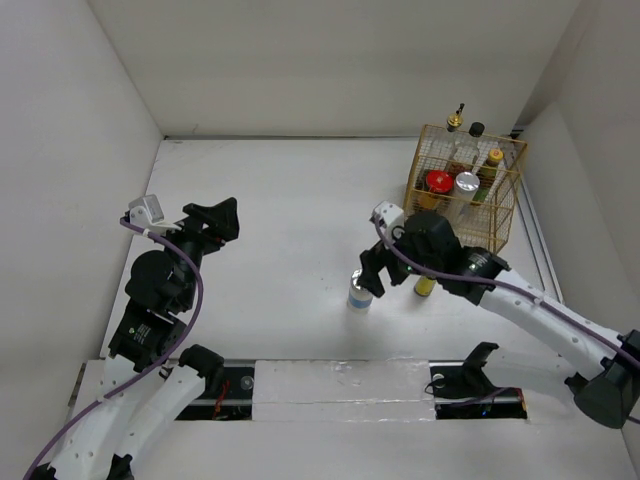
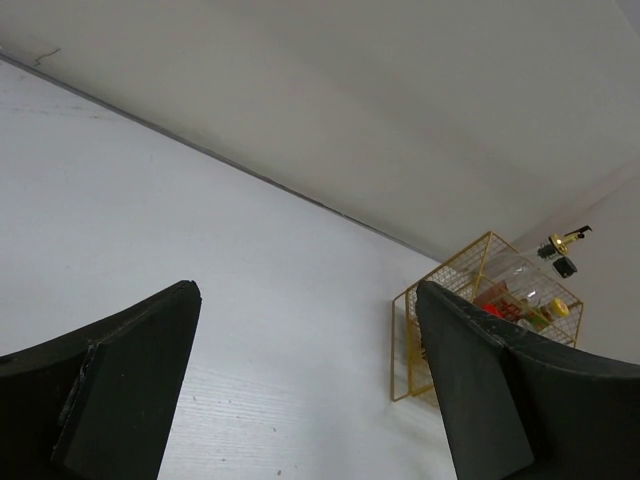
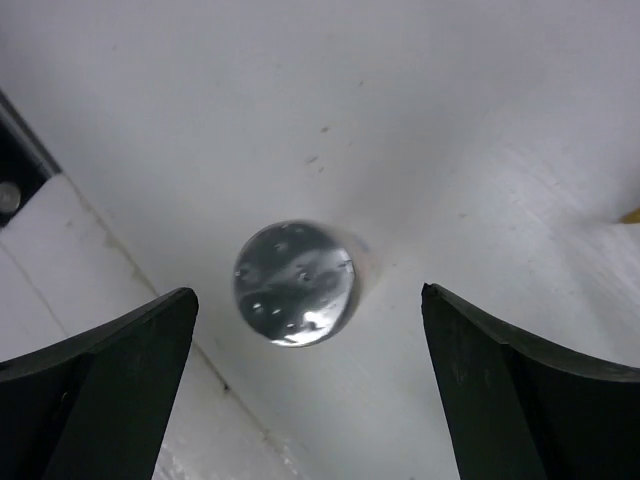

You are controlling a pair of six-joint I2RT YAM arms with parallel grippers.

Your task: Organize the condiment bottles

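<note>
Under the spread right fingers [image 3: 100, 385], the silver-topped cylinder [image 3: 295, 283] stands upright, cap skyward; the left fingers [image 2: 120, 390] are spread too.

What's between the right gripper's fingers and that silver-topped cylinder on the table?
Nothing. The right wrist view shows only bare table on each side of the silver-topped cylinder, which stands clear of the open right gripper.
</note>
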